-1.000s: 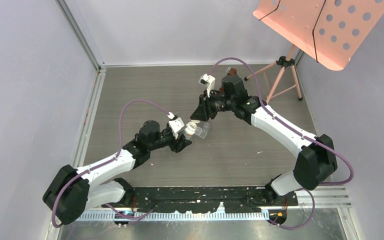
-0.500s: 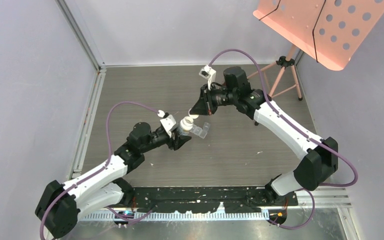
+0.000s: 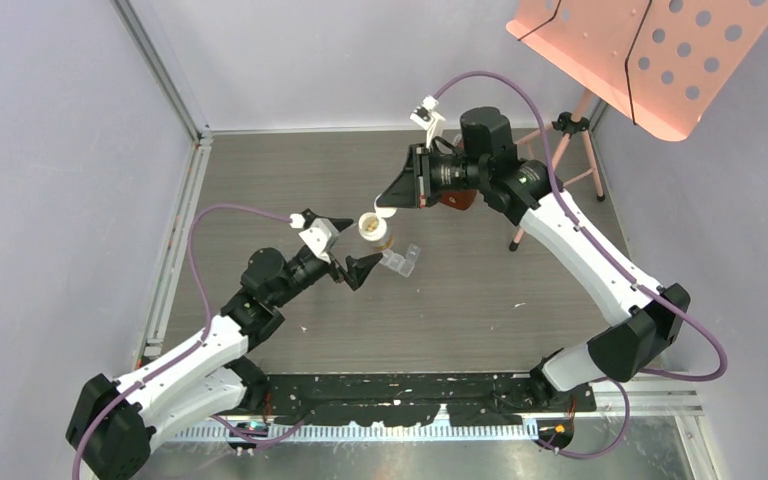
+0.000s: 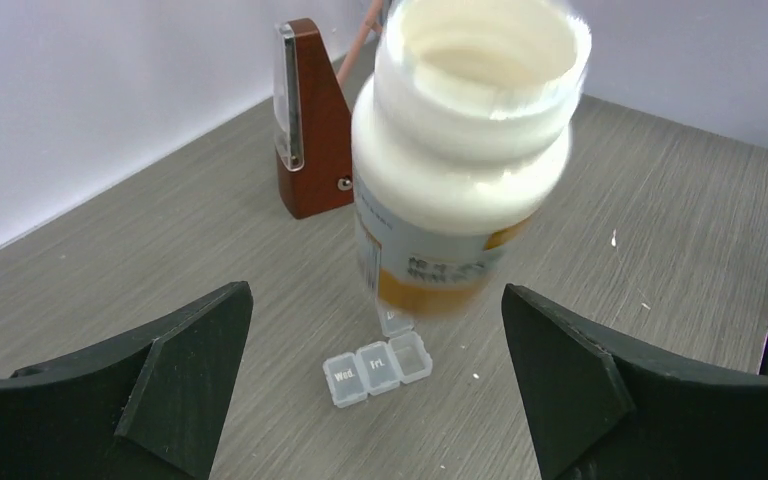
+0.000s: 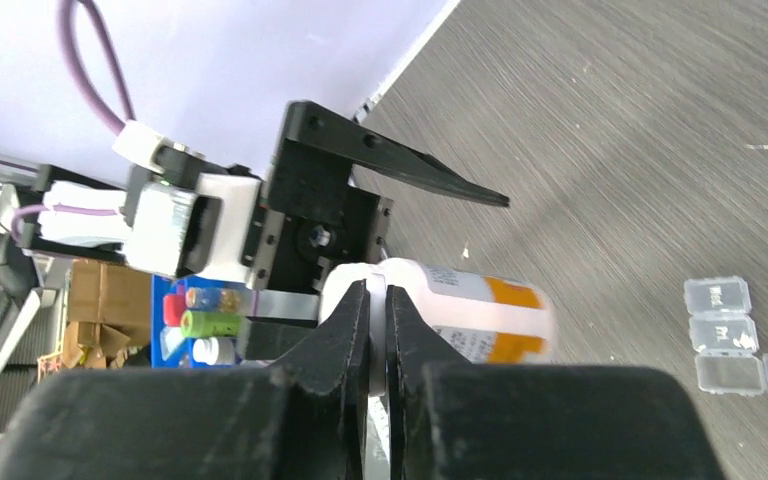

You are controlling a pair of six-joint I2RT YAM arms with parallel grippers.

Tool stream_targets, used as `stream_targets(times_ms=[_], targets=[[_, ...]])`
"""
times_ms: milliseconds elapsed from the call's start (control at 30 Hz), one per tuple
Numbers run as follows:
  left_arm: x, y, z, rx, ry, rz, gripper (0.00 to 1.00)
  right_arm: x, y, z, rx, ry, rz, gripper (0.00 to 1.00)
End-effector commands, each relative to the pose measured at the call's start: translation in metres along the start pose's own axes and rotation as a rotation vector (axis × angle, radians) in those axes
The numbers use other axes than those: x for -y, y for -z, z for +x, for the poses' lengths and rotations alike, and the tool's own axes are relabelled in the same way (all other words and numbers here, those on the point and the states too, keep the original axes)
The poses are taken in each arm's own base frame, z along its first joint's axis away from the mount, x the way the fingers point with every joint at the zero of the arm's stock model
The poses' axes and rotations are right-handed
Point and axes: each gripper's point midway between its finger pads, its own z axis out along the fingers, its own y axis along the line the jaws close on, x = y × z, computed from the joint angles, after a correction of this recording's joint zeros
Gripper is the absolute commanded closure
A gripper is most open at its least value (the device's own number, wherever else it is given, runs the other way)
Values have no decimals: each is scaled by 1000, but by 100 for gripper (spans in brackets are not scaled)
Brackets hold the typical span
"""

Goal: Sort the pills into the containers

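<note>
Tabletop [image 3: 290,180] bears box [image 4: 377,367]; left tool [image 3: 352,243] wide, right tool [image 5: 378,290] pinches open bottle [image 4: 460,180]; pouring pills next needs gentle tilt

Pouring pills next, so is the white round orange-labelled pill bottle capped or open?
Open: the white round orange-labelled pill bottle shows a bare mouth, no cap, in the left wrist view.

An uncapped white pill bottle [image 4: 460,150] (orange label), a brown metronome [image 4: 315,150] upright on the grey surface [image 3: 280,180], a pink perforated music stand [image 3: 590,50] far right.
</note>
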Motion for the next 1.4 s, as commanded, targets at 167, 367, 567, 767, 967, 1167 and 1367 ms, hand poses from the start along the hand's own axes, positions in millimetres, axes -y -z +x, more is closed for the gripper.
stream_targets(times_ms=[167, 367, 567, 767, 967, 1167, 1367], targets=[[2, 4, -101, 297, -67, 30, 1, -68, 26, -42, 61, -5, -134, 95], [15, 8, -143, 378, -57, 106, 1, -92, 34, -53, 72, -22, -207, 95], [21, 1, -156, 409, -92, 156, 9, -111, 40, -64, 86, -43, -273, 95], [24, -3, -160, 423, -86, 203, 34, -120, 42, -67, 82, -52, -313, 95], [28, 5, -161, 450, -62, 266, 48, -122, 42, -66, 72, -53, -332, 95], [33, 10, -163, 455, -55, 311, 20, -123, 42, -66, 63, -59, -350, 95], [38, 9, -161, 439, -65, 361, 29, -127, 43, -65, 62, -62, -384, 95]])
